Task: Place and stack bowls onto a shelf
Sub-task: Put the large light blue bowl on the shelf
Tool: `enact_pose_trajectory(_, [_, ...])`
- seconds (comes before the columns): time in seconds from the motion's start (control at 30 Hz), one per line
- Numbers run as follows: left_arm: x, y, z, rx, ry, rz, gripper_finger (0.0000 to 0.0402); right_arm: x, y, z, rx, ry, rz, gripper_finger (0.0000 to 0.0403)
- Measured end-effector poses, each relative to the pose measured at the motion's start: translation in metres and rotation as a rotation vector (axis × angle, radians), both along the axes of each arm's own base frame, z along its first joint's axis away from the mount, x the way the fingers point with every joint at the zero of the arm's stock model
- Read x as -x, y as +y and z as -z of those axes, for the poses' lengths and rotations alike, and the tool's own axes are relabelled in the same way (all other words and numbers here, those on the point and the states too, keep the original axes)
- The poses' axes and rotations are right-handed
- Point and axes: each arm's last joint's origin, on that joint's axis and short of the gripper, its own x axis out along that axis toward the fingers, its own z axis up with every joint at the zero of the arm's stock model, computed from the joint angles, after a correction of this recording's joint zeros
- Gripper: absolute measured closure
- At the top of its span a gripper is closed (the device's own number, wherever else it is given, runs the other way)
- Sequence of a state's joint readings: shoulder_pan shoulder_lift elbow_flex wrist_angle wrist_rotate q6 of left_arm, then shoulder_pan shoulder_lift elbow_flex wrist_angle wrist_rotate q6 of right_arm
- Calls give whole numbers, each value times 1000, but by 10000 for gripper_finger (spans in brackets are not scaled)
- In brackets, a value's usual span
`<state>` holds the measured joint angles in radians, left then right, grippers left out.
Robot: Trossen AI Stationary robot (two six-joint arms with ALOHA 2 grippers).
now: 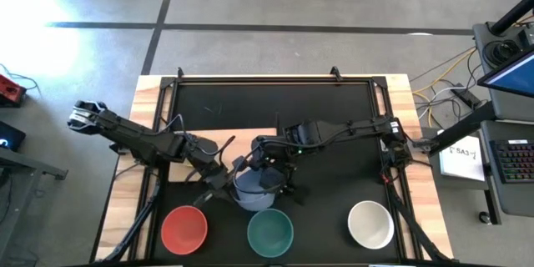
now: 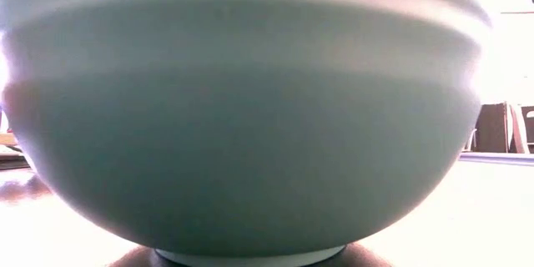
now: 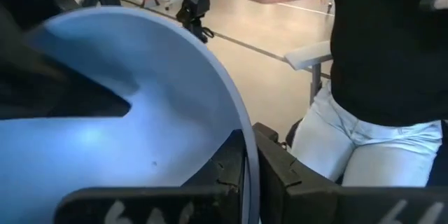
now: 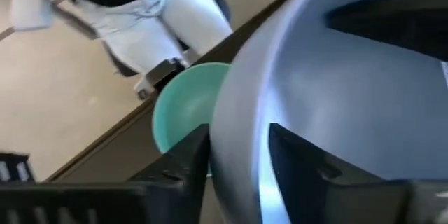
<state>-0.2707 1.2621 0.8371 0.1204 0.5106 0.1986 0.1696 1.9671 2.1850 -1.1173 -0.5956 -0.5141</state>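
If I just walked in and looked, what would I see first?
You'd first see both robot arms gripping one pale blue bowl in the middle of the black table, the left gripper and right gripper each pinching its rim. Along the table's near edge sit a red bowl, a teal bowl just below the held one, and a white bowl. A person in white trousers sits close by.
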Motion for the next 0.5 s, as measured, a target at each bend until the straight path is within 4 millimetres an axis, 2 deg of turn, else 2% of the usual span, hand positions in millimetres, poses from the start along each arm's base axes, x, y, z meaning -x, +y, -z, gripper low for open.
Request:
enact_pose_trajectory(0.23, [0, 5, 3, 9, 50, -20, 401, -2, -2, -4, 25, 27, 145, 206])
enact_pose_trajectory(0.5, [-4, 17, 4, 1, 67, -140, 401, -1, -4, -22, 33, -37, 201, 169])
